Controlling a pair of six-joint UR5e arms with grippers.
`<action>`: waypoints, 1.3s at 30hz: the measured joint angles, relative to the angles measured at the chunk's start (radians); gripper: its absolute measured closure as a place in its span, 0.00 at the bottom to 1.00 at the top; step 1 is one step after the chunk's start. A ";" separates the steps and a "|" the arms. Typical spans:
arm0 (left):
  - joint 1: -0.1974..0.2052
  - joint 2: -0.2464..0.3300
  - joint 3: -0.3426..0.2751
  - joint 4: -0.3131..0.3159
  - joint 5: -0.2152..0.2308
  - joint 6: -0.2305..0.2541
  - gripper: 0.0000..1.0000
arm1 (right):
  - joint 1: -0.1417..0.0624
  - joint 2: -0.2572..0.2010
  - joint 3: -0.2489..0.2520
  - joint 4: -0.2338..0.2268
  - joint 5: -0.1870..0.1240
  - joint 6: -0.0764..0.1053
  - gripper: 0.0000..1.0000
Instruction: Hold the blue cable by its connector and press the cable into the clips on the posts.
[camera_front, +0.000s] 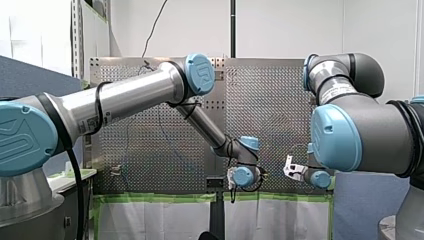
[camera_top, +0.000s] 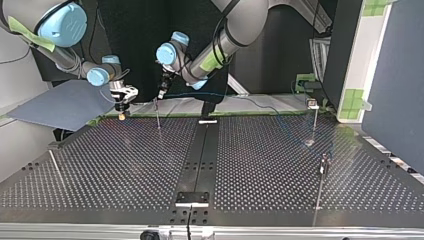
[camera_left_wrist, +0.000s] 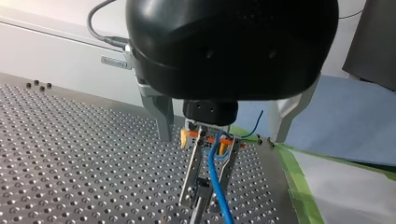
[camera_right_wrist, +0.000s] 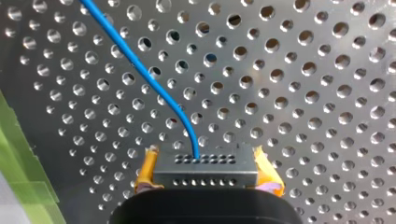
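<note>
Two yellow pads (camera_right_wrist: 148, 170) of right gripper (camera_right_wrist: 207, 176) tight on one connector (camera_right_wrist: 208, 163), one blue cable (camera_right_wrist: 138, 65); left gripper (camera_left_wrist: 210, 186): state unclear.

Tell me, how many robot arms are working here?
2. My left arm comes in from the front view's left, my right arm from its right. None seems hidden.

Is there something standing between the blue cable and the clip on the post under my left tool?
Nothing visible stands between them. In the left wrist view the blue cable runs right along the post clip, between the open fingers of my left tool.
</note>
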 joint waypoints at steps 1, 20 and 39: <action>0.000 0.000 0.000 0.000 0.000 0.000 0.01 | 0.000 0.000 0.000 0.000 0.000 0.000 1.00; 0.003 0.000 -0.004 0.000 -0.002 0.000 0.01 | -0.002 0.000 0.000 0.001 0.001 -0.002 1.00; 0.004 0.003 -0.040 -0.033 -0.003 0.006 0.01 | -0.025 -0.043 0.102 -0.020 -0.017 -0.091 1.00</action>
